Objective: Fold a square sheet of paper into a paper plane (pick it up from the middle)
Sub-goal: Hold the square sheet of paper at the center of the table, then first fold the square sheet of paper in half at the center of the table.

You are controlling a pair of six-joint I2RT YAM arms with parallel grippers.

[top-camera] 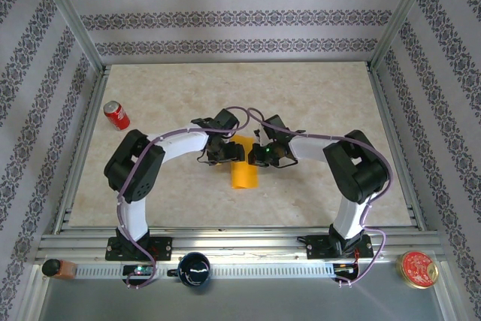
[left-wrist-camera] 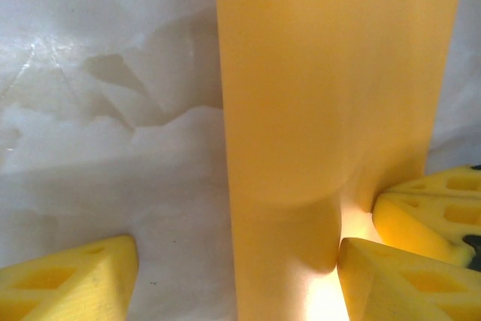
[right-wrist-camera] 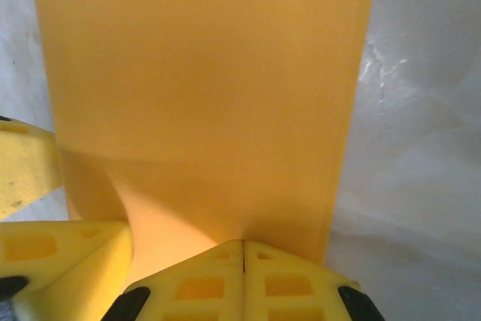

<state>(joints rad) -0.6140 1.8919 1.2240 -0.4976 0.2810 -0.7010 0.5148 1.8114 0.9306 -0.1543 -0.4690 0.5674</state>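
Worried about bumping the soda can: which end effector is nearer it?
Left. The left end effector is right of the soda can, at the folded paper; the right end effector is farther right, across the paper.

The paper (right-wrist-camera: 203, 73) lies as a long orange strip on the pale table (right-wrist-camera: 421, 148). The right gripper (right-wrist-camera: 244, 249) is closed, tips meeting on the strip, which curves upward there. The left gripper's fingers (right-wrist-camera: 60, 257) sit at lower left.

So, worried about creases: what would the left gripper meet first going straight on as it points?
Probably the orange paper strip, lying between the open fingers of the left gripper, with the table beneath; depth is unclear.
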